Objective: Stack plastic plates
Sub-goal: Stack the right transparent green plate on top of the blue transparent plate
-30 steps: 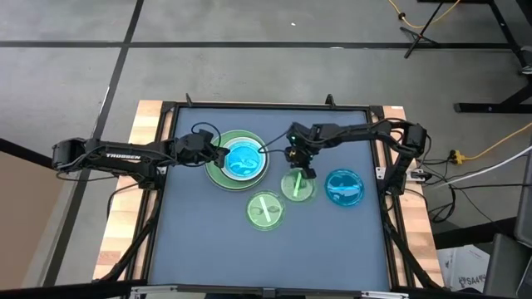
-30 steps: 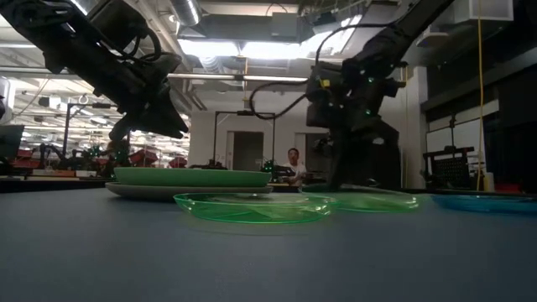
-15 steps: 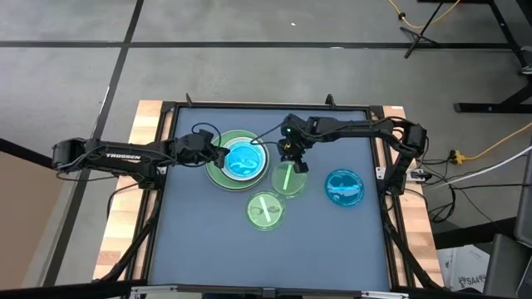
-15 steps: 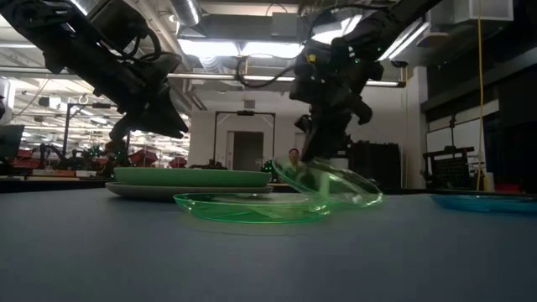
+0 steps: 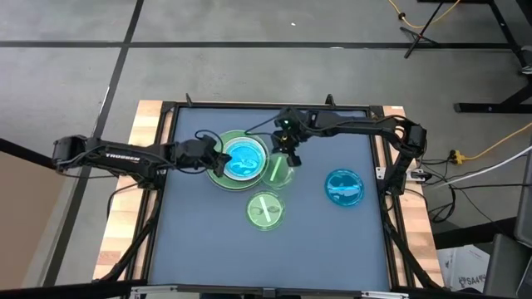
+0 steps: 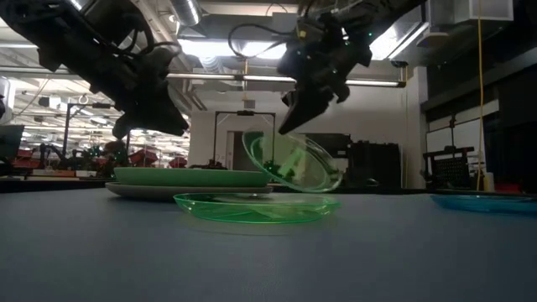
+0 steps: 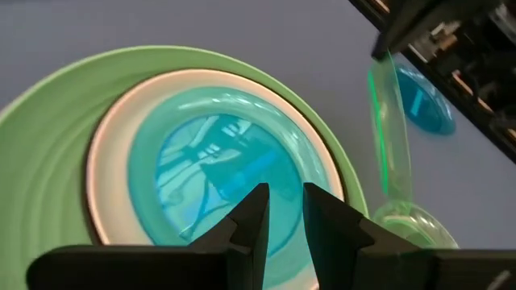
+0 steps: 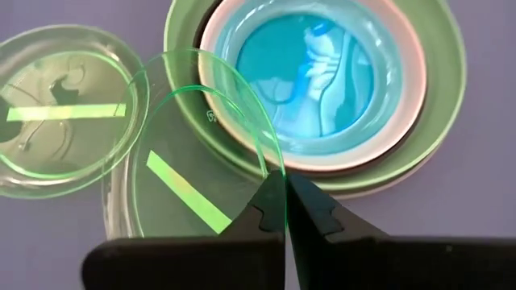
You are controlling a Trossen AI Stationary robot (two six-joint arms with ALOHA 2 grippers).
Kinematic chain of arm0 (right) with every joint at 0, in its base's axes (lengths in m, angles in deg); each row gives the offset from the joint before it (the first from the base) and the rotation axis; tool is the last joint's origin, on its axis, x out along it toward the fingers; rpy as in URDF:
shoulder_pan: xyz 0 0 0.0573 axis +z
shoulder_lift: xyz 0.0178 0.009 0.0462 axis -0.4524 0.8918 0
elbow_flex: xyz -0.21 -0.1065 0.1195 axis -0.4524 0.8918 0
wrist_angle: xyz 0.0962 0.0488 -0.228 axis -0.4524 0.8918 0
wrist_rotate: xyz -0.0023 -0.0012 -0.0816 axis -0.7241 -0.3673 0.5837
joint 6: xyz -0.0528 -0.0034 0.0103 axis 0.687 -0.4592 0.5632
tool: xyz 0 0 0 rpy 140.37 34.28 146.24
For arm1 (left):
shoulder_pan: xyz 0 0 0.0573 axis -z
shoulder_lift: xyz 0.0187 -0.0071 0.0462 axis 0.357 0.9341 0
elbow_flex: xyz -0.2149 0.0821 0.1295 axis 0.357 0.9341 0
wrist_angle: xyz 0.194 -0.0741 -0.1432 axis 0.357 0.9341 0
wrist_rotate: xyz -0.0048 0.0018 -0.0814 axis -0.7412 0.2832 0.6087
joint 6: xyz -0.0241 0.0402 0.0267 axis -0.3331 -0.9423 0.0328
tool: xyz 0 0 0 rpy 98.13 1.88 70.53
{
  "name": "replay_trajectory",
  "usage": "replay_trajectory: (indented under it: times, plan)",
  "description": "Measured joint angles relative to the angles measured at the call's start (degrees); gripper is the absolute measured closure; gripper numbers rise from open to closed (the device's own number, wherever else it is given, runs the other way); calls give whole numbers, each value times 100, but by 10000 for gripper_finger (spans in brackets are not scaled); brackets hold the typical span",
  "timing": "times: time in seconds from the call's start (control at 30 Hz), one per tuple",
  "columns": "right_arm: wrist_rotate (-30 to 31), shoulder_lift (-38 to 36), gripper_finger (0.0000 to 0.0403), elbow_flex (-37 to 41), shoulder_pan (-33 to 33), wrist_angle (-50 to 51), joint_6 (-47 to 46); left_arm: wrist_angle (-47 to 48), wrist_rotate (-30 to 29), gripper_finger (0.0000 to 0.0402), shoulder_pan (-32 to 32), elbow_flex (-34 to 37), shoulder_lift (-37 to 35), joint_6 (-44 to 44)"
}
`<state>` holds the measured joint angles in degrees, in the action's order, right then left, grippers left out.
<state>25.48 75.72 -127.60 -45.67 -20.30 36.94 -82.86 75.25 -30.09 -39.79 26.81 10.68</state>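
A stack (image 5: 239, 158) stands at the table's far middle: a large light green plate (image 7: 48, 185) on a grey one (image 6: 143, 192), with a white plate (image 8: 218, 48) and a small blue plate (image 8: 318, 68) on top. My right gripper (image 8: 284, 189) is shut on a translucent green plate (image 5: 277, 169) just right of the stack. My left gripper (image 7: 282, 211) hovers narrowly open over the stack's left part, touching nothing. A second green plate (image 5: 265, 209) and a second blue plate (image 5: 343, 187) lie flat on the table. My right gripper pinches the green plate's rim (image 8: 274, 165) between its two fingers, at the edge nearest the stack. The fingers come from above, slanting down. The plate (image 6: 294, 164) hangs steeply tilted below the fingers, lifted clear of the table.
The table is a dark mat with a black frame (image 5: 166, 112). Free mat lies along the near side (image 5: 266, 257) and at the far right. A person shows far off in the room behind the table in the low view.
My right gripper has gone up and toward the stack at the table's left with the green plate. The plate lay flat on the table, then tipped up by its held rim, and now hangs steeply tilted, lifted clear beside the stack.
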Motion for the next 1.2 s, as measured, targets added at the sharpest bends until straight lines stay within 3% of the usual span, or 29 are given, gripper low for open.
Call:
replay_trajectory:
  times: [0.5, 0.77, 1.2]
  plan:
    - [10, 0, 403, -142, 0, -827, -916, -52, -19, 331, 942, 0, 0, -25]
    - [366, 0, 403, -142, -2, -1364, -1425, -50, -20, 331, 1475, 0, 0, -446]
    - [611, 117, 403, -142, 5, -2348, -1970, -48, -361, 331, 1758, 0, 0, -465]
